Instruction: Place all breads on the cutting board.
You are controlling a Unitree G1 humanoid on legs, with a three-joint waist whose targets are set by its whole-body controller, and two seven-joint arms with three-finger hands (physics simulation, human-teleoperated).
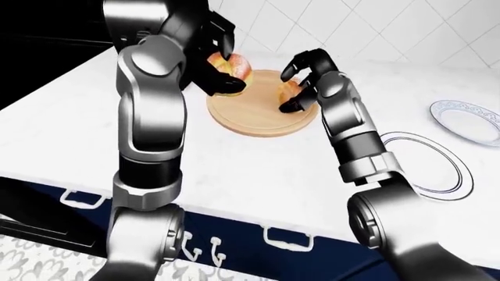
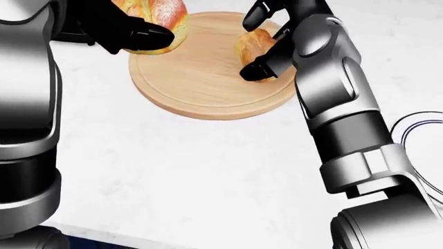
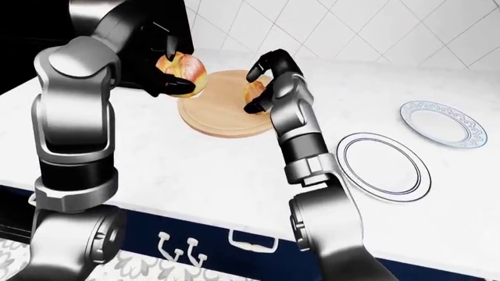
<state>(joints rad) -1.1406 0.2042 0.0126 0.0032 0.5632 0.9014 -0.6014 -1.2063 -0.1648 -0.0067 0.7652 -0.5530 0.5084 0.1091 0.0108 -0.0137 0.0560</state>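
A round wooden cutting board (image 2: 201, 78) lies on the white counter near the top of the head view. My left hand (image 2: 153, 32) is shut on a large golden bread loaf (image 2: 162, 15), held over the board's upper left edge. My right hand (image 2: 251, 47) is shut on a smaller bread roll (image 2: 257, 40), with fingers above it and the thumb below. The roll is low over the right part of the board; whether it touches the wood is unclear. In the left-eye view both hands are apart over the board (image 1: 258, 117).
Two plates lie on the counter to the right: a white one with dark rings (image 3: 349, 146) and a patterned one (image 3: 414, 111) farther right. A tiled wall (image 3: 351, 29) rises behind. The counter edge with dark drawers (image 3: 250, 240) runs below.
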